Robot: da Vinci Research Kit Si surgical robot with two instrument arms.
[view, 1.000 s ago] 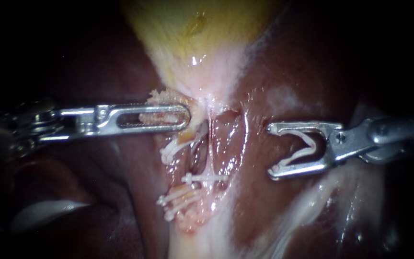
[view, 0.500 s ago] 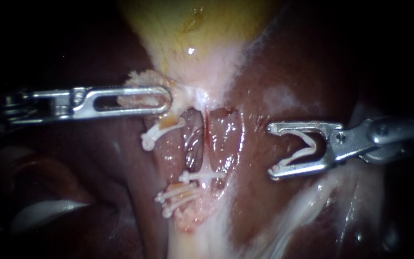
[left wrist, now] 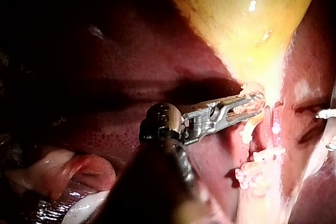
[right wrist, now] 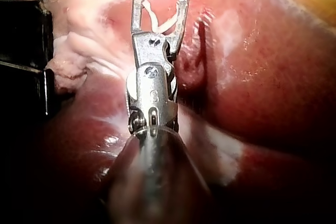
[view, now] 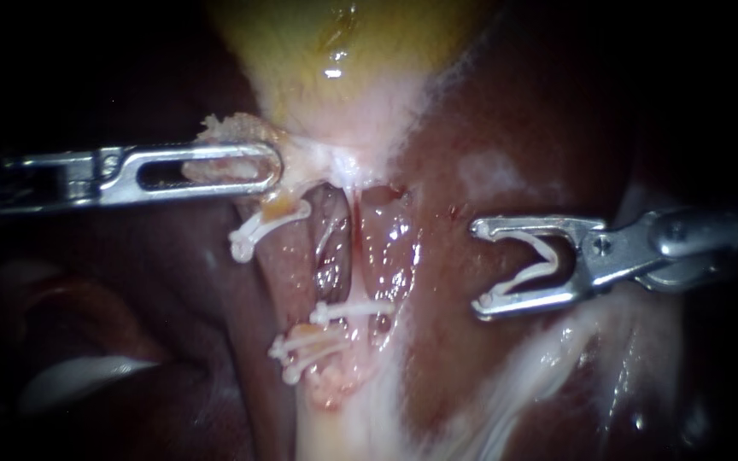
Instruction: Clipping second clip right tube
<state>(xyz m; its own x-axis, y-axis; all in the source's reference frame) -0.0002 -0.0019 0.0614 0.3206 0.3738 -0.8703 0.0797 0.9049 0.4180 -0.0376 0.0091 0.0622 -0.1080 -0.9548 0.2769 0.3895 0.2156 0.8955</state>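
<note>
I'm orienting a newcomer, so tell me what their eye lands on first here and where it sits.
The yellow gallbladder fills the endoscope view's top centre. From the right, the right instrument holds a white clip between wide jaws, short of the tubes. At centre, clips cross the tubes below the left instrument, its jaws shut on tissue.

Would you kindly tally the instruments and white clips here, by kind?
Instruments: 2 (left instrument, gripping tissue; right instrument)
Applied clips: 4 (upper clip, middle clip, two lower clips)
Loaded clip in the right instrument's jaws: 1
Total: 7
</note>
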